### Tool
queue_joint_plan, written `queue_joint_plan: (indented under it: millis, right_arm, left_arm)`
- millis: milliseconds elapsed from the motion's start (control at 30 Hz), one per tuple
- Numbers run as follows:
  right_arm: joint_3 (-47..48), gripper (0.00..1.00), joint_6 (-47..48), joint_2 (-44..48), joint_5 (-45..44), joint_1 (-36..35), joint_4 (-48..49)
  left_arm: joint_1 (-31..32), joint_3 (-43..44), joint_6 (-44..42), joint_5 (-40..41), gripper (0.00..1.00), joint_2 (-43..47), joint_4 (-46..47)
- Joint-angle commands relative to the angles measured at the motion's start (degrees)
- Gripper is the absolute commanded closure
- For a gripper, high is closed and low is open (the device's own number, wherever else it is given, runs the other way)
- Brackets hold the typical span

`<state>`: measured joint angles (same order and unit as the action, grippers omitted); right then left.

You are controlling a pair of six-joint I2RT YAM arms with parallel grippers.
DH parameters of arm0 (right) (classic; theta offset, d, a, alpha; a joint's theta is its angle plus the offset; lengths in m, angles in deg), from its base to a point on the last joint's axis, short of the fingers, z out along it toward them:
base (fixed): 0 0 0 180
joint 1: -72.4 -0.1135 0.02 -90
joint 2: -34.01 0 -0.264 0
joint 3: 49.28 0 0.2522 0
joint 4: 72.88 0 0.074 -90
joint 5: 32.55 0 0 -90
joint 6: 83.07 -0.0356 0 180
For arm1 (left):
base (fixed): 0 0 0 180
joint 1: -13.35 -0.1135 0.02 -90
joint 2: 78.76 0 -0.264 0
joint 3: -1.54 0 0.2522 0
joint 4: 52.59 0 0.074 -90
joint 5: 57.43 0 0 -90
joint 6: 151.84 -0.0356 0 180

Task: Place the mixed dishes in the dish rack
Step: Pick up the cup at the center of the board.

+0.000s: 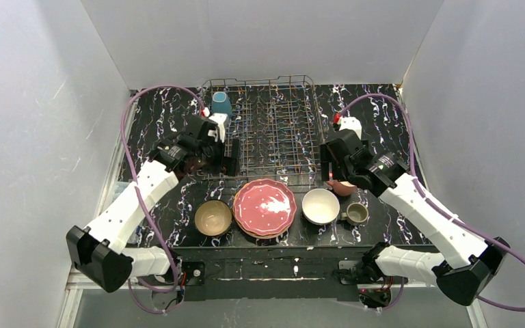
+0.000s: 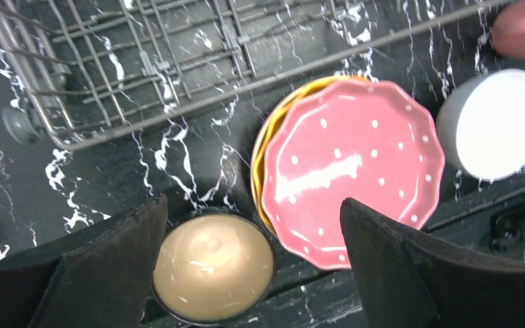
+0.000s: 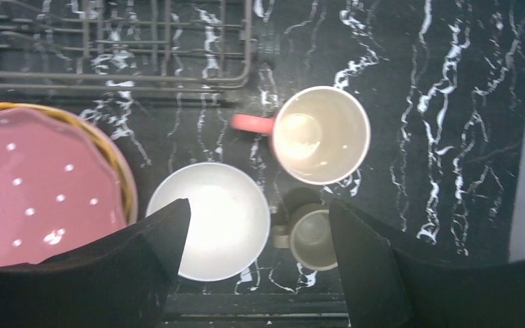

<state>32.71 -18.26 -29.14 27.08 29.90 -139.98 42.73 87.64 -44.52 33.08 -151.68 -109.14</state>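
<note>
Left pincer (image 2: 253, 208) released, jaws wide, nothing in it. It hangs over the near-left corner of the dish rack (image 1: 273, 126), with the tan bowl (image 2: 213, 268) and plates below.

Right pincer (image 3: 258, 208) also released and empty. It sits above the white bowl (image 3: 208, 219) and the mugs.

Rack is at the far-middle of the desk (image 1: 383, 225). Only the teal mug (image 1: 221, 104) is in it, in the rack's far-left corner.

Everything else is on the desk along the near edge. Left to right:
- tan bowl
- pink dotted plate (image 2: 352, 167) stacked on an orange plate (image 2: 263, 154), whose rim shows at one side
- white bowl
- olive-grey mug (image 3: 312, 238), upright, just beside the white bowl

Pink mug (image 3: 321, 134) is upright between the olive-grey mug and the rack's near-right corner, clear of the rack.
</note>
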Motion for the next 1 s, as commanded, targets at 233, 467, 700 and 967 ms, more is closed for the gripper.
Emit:
queue_joint_plan:
  millis: [233,467,700,967]
  right_arm:
    - [0.70,0.24,6.14,-1.38,1.83,15.14,-1.23]
    - [-0.91,0.31,8.28,-3.18,9.97,23.83,1.39]
    - [-3.34,0.37,9.92,-6.99,14.57,28.78,3.99]
    - [-4.80,0.43,10.06,-10.42,18.47,31.19,5.92]
  left_arm:
    - [4.16,-8.70,-0.06,-2.37,0.05,11.46,-0.04]
    - [4.47,-13.74,0.97,-7.90,0.05,15.78,3.90]
    - [4.58,-18.53,1.86,-9.88,0.05,18.49,7.22]
    - [4.58,-19.99,0.83,-9.74,0.05,20.66,6.78]
